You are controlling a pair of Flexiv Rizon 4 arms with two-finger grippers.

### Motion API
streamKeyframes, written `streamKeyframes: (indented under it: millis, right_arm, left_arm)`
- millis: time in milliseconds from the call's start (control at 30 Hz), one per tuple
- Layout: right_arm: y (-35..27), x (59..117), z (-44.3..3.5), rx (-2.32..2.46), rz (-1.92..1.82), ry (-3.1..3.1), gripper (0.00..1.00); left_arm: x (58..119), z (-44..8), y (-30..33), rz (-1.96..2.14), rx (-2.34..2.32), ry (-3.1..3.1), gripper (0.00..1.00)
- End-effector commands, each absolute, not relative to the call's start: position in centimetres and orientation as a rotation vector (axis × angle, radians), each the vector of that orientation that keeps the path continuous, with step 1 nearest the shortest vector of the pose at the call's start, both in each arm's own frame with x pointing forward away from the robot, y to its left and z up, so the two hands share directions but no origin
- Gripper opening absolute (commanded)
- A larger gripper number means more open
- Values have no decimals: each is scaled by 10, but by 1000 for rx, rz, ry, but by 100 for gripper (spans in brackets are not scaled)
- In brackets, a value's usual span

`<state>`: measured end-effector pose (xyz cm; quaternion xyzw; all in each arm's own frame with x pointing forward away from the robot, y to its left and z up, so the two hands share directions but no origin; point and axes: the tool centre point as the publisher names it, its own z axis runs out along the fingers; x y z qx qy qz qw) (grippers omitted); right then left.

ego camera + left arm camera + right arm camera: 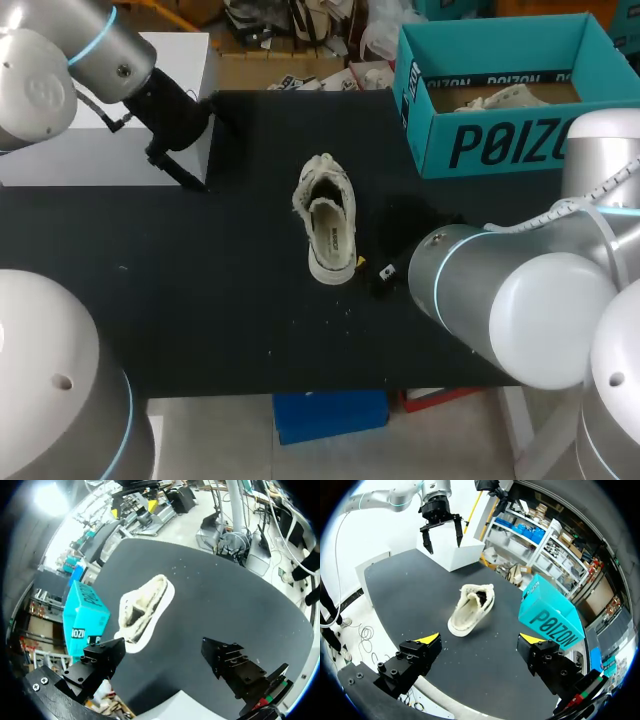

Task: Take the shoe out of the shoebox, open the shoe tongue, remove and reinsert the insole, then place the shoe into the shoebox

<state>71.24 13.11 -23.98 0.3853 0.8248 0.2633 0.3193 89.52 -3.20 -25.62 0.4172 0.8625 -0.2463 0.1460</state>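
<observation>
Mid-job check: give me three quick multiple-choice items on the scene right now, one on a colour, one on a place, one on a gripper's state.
1. The shoebox is: A teal; B red; C brown.
2. The shoe lies: A inside the shoebox; B on the black table, outside the shoebox; C on the floor.
3. The right gripper is: A shut on the shoe; B shut on an insole; C open, holding nothing.
Answers: 1 A, its walls show teal; 2 B, it rests on the tabletop apart from the shoebox; 3 C, its fingers stand wide apart, the shoe lying well ahead of them.
</observation>
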Motion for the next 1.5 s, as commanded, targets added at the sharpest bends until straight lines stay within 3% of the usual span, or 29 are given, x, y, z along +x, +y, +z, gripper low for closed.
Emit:
streamKeyframes:
  millis: [33, 267, 767, 1000, 1233, 1500]
  right_arm:
    - [131, 711, -240, 1013, 695, 2166, 100]
    - [131, 711, -240, 1013, 695, 2166, 100]
    - [131, 711, -240, 1013, 695, 2166, 100]
    - [131, 711, -240, 1013, 695, 2166, 100]
    - [182, 747, -245, -124, 0, 2372, 100]
    - [182, 747, -245, -124, 0, 2372, 100]
  left_arm:
    - [882, -245, -22, -685, 1091, 2513, 100]
    - [882, -245, -22, -685, 1091, 2513, 100]
    - [923, -263, 14, -1032, -104, 2914, 100]
    - [924, -264, 16, -1031, -120, 2916, 100]
    - [924, -264, 16, -1031, -120, 2916, 100]
    - [924, -264, 16, -1031, -120, 2916, 100]
